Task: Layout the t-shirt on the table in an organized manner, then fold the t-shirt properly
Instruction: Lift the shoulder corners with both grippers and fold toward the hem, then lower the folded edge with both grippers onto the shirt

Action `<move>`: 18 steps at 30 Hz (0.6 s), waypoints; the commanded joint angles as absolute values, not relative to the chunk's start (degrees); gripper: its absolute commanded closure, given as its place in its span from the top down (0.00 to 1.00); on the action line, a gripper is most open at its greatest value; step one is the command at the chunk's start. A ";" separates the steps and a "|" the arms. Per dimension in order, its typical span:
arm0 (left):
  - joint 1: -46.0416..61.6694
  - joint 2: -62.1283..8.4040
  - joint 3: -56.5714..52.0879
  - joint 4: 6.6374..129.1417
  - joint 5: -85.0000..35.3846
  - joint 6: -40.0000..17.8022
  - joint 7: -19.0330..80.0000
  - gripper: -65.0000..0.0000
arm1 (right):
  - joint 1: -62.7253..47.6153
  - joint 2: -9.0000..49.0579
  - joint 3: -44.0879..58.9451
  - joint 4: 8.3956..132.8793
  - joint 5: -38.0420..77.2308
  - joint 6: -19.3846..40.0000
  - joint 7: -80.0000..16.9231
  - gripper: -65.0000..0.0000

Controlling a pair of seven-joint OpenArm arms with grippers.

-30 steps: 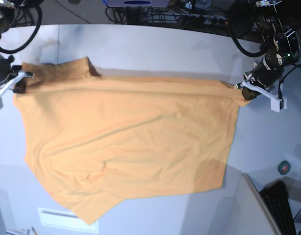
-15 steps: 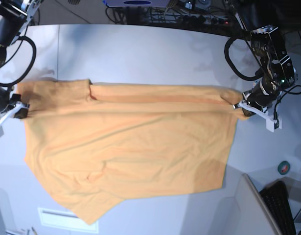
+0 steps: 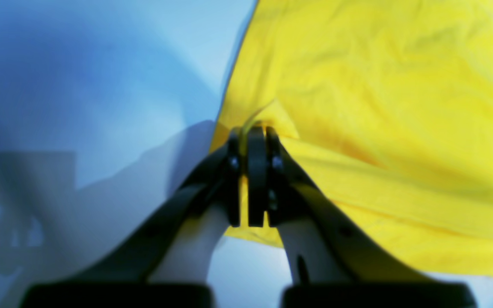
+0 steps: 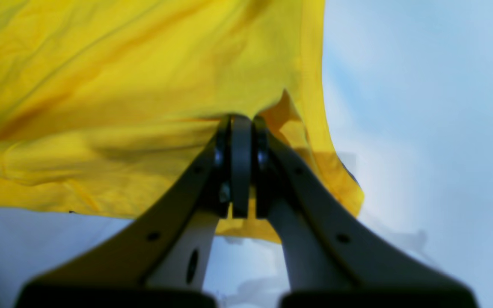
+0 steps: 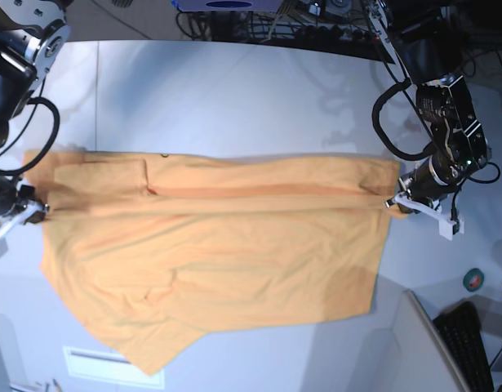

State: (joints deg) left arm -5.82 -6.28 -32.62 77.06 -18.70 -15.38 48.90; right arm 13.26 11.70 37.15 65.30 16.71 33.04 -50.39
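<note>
The orange-yellow t-shirt [image 5: 218, 253] lies spread across the white-grey table [image 5: 234, 90], its far edge folded toward the front in a long band. My left gripper [image 5: 395, 203] is shut on the shirt's right end; in the left wrist view [image 3: 253, 132] its jaws pinch a fold of the yellow cloth [image 3: 379, 107]. My right gripper [image 5: 38, 209] is shut on the shirt's left end; in the right wrist view [image 4: 240, 122] its jaws pinch the cloth [image 4: 122, 85] near its side edge. The neck tag is hidden.
A keyboard [image 5: 467, 343] and a small round green-red object [image 5: 474, 279] sit at the right front. A white paper label [image 5: 91, 363] lies at the front left. Cables and equipment [image 5: 316, 16] line the table's far edge.
Both grippers have drawn the shirt's far edge toward the front of the table, so the folded band now lies lower over the shirt body. Both stay shut on the cloth.
</note>
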 commanded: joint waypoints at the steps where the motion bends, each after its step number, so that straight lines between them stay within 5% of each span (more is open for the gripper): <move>1: -7.60 -7.25 -32.75 77.14 -18.77 -15.25 47.60 0.00 | 14.90 13.41 37.32 65.19 17.19 32.84 -48.75 0.00; 12: -11.03 -5.76 -28.44 73.27 -11.56 -14.99 43.30 0.00 | 16.13 15.25 30.37 59.12 17.19 32.84 -42.86 0.00; 18: -12.00 -6.02 -28.18 69.23 -11.91 -9.89 42.59 0.00 | 16.04 15.43 30.37 59.12 17.19 32.84 -42.77 0.00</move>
State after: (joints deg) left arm -10.33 -5.26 -28.18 68.14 -11.38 -10.02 43.99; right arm 14.70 14.20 30.15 58.30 16.49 32.88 -43.90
